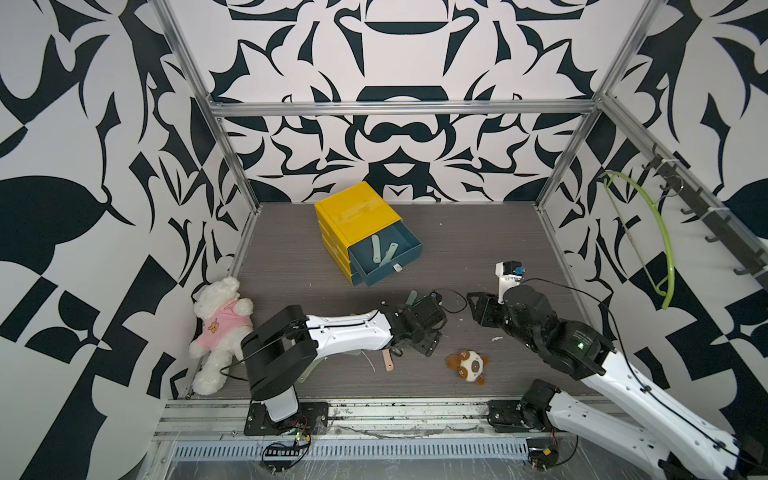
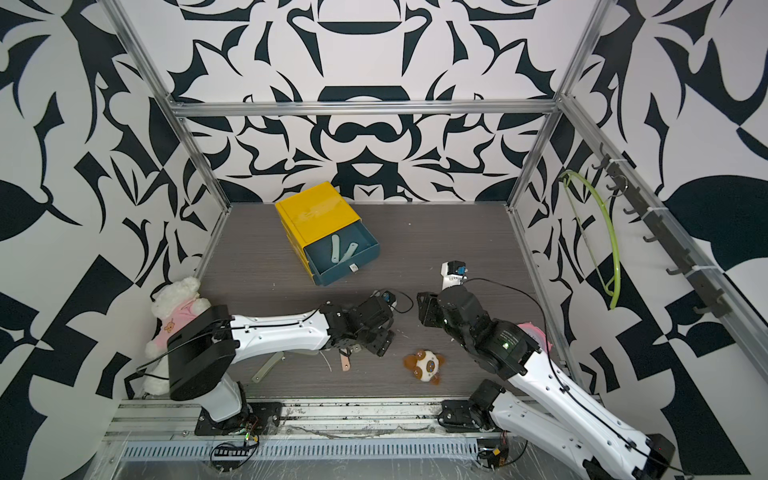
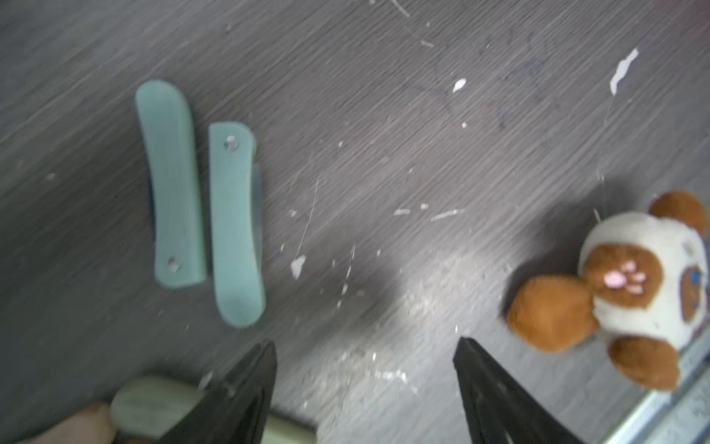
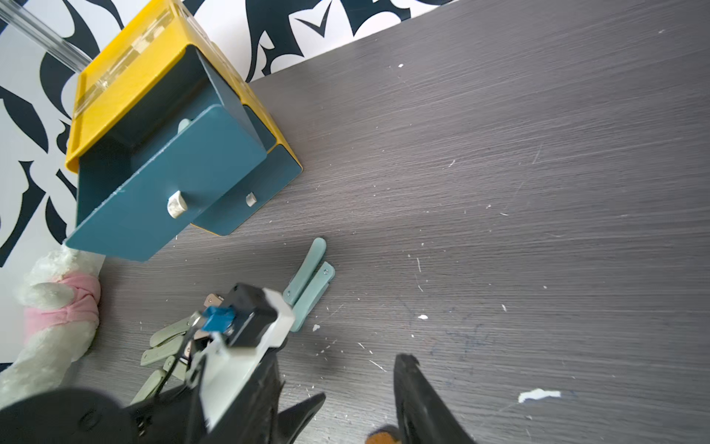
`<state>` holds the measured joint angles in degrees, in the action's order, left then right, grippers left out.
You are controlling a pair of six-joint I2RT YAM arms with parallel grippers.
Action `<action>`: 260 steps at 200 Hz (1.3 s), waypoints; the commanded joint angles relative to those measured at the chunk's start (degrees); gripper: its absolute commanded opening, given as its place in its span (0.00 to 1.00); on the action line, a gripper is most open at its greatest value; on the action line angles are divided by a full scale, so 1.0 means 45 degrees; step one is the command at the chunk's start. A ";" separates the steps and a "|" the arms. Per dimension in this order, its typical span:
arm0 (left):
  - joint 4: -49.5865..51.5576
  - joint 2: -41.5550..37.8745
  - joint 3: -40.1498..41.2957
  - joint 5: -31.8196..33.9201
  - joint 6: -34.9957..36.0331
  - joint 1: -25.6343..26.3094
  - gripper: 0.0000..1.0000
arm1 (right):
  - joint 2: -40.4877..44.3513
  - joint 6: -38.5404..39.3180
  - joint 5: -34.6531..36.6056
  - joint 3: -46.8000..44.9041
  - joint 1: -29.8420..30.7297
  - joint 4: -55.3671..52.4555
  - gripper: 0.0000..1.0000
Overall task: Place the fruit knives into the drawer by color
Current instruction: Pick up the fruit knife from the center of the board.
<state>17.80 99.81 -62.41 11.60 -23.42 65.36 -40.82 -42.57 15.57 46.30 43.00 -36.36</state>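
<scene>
Left fingers (image 3: 253, 384) stand apart and empty, one tip covering part of a blurred olive knife (image 3: 153, 403). Two teal knives (image 3: 173, 184) lie side by side on the bench (image 3: 422, 134); two more teal knives (image 1: 376, 248) rest in the open top drawer (image 1: 374, 276). Right fingers (image 4: 422, 399) gape, empty. Brown plush (image 3: 630, 284) is cut off.
</scene>
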 commanded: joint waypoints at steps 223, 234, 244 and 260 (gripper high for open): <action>0.0985 0.1970 -0.0405 0.1027 -0.2806 -0.0716 0.59 | 0.2947 0.0122 0.1310 -0.0070 0.0033 -0.1546 0.52; 0.0947 0.2072 -0.0490 0.0987 -0.2717 -0.0717 0.58 | 0.3006 0.0123 0.1354 -0.0055 0.0033 -0.1608 0.52; 0.0946 0.2200 -0.0588 0.0977 -0.2612 -0.0717 0.57 | 0.3033 0.0123 0.1366 -0.0055 0.0033 -0.1671 0.52; 0.0975 0.2382 -0.0766 0.0942 -0.2439 -0.0784 0.57 | 0.3072 0.0099 0.1371 -0.0075 0.0023 -0.1720 0.51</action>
<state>21.10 107.35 -64.97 18.15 -35.09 62.33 -27.38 -42.33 19.84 44.49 42.98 -43.75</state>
